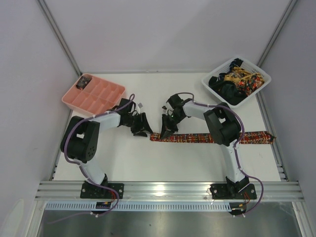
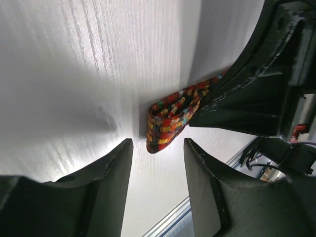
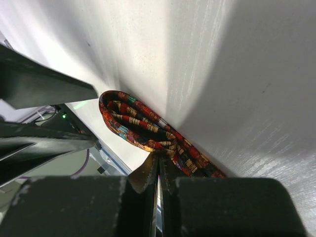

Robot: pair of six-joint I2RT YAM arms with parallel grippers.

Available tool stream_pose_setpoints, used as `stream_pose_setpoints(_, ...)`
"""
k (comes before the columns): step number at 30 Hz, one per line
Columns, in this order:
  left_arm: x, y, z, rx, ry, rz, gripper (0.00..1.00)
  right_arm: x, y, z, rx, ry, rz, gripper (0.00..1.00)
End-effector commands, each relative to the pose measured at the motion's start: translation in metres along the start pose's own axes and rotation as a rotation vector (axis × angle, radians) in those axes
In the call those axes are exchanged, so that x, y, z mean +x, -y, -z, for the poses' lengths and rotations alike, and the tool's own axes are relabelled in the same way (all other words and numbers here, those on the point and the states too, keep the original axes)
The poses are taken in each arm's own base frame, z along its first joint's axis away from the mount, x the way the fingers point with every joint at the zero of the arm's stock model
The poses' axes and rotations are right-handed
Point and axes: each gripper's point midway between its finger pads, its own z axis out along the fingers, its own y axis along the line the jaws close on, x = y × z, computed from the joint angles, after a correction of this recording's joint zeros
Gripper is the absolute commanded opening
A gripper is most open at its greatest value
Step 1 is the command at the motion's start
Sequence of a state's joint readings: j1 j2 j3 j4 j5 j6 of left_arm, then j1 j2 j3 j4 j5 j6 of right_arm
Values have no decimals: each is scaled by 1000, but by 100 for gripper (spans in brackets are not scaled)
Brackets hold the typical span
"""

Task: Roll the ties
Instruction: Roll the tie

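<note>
Right end effector point(image 3: 158, 163) has its fingers pressed together, nipping the patterned tie point(image 1: 197, 138) just behind its doubled-over end. That tie lies flat across the middle of the white worktop point(image 1: 148, 163) in the top view. It runs from the folded end at centre frame out to its tip near the right edge. Left end effector point(image 2: 158, 148) stands with its fingers apart, the fold just ahead of the gap and untouched.

At the upper right, the white lattice basket point(image 1: 251, 67) holds a jumbled heap of ties point(image 1: 237, 81), dark ones mixed with orange-and-yellow patterns. How many there are cannot be told. At the upper left, the pink compartment tray point(image 1: 101, 94) has a small dark thing point(image 1: 85, 81) in its far corner cell, too small to identify.

The right arm's dark elbow housing covers a stretch of the flat tie. Both arms are bent at the elbow and reach inward. Their wrists tip down toward the fold from either side.
</note>
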State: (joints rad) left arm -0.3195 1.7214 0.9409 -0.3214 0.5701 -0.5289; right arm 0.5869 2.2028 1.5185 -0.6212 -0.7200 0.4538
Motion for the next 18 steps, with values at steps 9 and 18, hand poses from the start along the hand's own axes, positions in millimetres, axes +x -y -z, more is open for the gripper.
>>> stream_pose_setpoints(9, 5, 16, -27, 91, -66, -60, 47, -7, 19, 2, 34, 31, -4, 6)
stream_pose_setpoints(18, 3, 18, -21, 59, -61, -61, 1, -10, 5, 10, 18, 43, 0, 6)
